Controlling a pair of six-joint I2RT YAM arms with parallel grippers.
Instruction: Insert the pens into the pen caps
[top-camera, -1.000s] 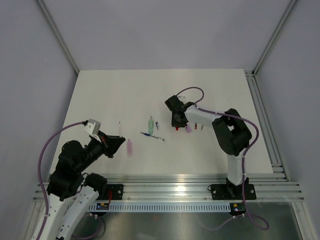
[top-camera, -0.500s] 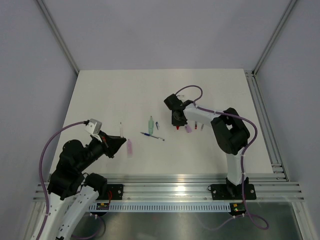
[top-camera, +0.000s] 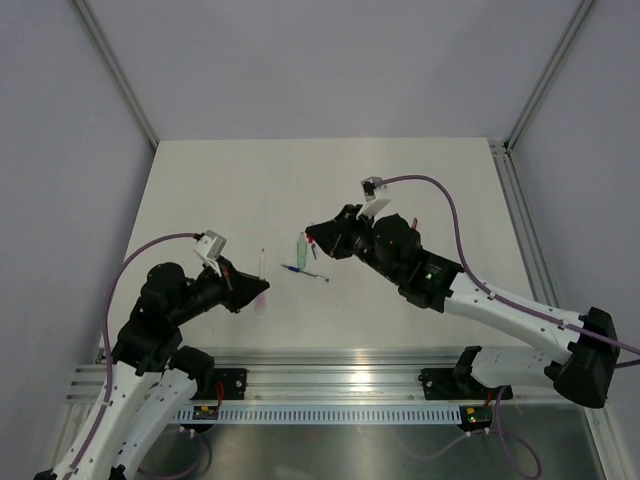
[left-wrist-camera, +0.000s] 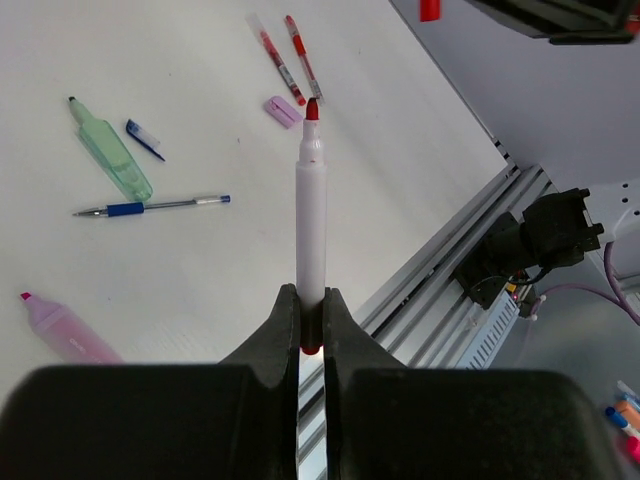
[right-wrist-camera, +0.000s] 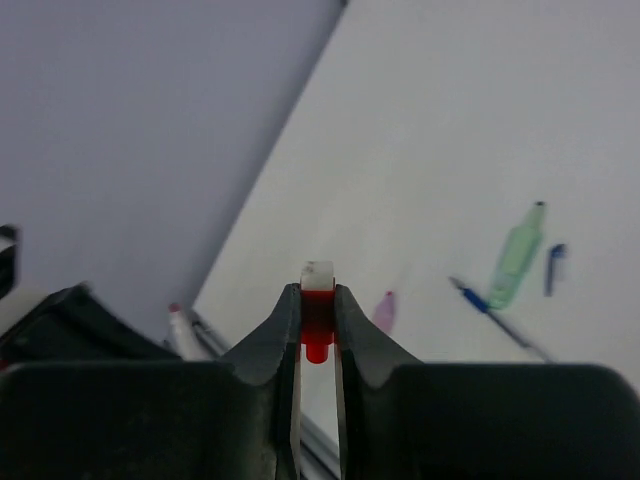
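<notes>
My left gripper (left-wrist-camera: 311, 320) is shut on the rear end of a white-barrelled pen (left-wrist-camera: 311, 220) whose red tip points away from it. From above, this gripper (top-camera: 260, 288) hangs over the table's near left with the pen (top-camera: 262, 262) sticking up. My right gripper (right-wrist-camera: 317, 312) is shut on a red pen cap (right-wrist-camera: 317, 300) with a whitish end. It hovers over the table's middle (top-camera: 311, 238), facing the left gripper a short gap away. The left arm's pen (right-wrist-camera: 180, 328) shows blurred at the lower left of the right wrist view.
On the table lie a green highlighter (top-camera: 302, 245), a blue ballpoint (top-camera: 305, 272), a pink highlighter (left-wrist-camera: 65, 330), a small blue cap (left-wrist-camera: 145, 140), a pale purple cap (left-wrist-camera: 283, 111) and two red pens (left-wrist-camera: 290, 55). Aluminium rails (top-camera: 340, 372) run along the near edge.
The right gripper closed on the red cap, lifted it off the table and swung left toward the left gripper. The left arm stayed nearly in place, still holding its pen.
</notes>
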